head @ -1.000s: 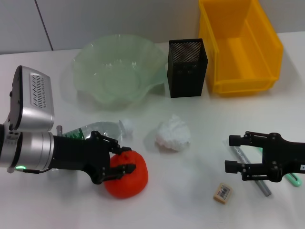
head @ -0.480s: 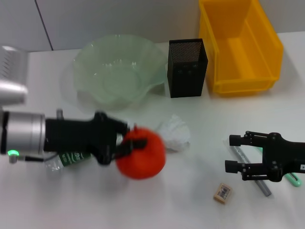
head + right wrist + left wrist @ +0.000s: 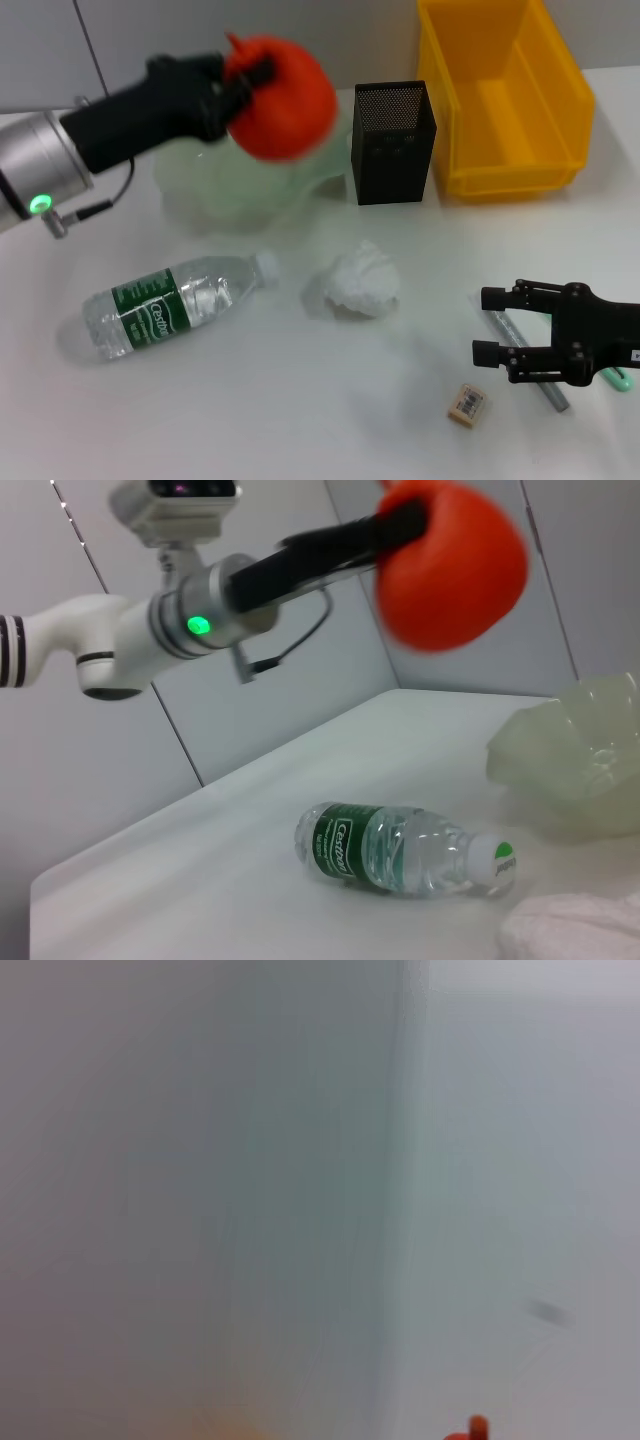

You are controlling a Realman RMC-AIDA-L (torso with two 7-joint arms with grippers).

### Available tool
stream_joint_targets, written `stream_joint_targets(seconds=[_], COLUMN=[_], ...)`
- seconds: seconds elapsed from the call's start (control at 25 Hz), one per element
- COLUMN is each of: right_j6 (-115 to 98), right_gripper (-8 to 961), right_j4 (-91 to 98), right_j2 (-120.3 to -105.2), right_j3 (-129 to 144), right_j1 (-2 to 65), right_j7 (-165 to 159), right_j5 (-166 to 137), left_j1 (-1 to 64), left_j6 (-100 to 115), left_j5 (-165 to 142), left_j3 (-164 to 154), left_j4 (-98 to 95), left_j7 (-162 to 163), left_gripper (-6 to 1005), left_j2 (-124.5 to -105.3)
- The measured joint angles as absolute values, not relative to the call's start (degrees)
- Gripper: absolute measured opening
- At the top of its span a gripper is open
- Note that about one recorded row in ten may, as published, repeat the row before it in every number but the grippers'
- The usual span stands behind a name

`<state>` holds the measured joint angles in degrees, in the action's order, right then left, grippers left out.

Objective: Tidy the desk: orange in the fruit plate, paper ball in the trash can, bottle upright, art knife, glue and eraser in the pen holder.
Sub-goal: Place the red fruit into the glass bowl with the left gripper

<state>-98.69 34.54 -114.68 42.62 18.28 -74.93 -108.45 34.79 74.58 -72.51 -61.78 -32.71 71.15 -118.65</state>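
My left gripper is shut on the red-orange orange and holds it high above the pale green fruit plate; the orange also shows in the right wrist view. The bottle lies on its side, cap toward the paper ball. The black mesh pen holder stands beside the yellow trash can. My right gripper is open and empty, low over a grey stick-like tool, with the tan eraser just in front of it.
A pale green item lies by the right gripper at the table's right edge. The right wrist view shows the bottle, the plate's rim and a wall behind. The left wrist view is blurred.
My left gripper has lifted the orange off the table and carried it up and back over the fruit plate, uncovering the lying bottle. The right arm has not moved.
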Motion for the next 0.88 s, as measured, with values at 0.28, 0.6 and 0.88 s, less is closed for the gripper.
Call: stream_joint_targets(seconds=[0.28,0.6,0.88], right_j6=[-98.7,-98.7,-98.5], right_gripper=[827,827,827], right_j4=[34.5,34.5,34.5], right_j2=[-114.71,-114.99,-115.06], right_j3=[42.7,42.6,42.6], right_j1=[18.5,18.5,18.5], right_j7=[-75.0,-75.0,-75.0], right_j5=[-108.5,-108.5,-108.5], left_j1=[39.5,43.5,45.1], left_j6=[57.1,47.0,40.1], left_j5=[-64.4,-64.0,-63.6], left_j3=[-63.2,-67.2,-71.7], left_j4=[-25.5,-21.9,-21.6], left_j7=[62.4,57.8,52.3], left_gripper=[87,62,105], left_j2=[-119.16,-119.18,-119.18])
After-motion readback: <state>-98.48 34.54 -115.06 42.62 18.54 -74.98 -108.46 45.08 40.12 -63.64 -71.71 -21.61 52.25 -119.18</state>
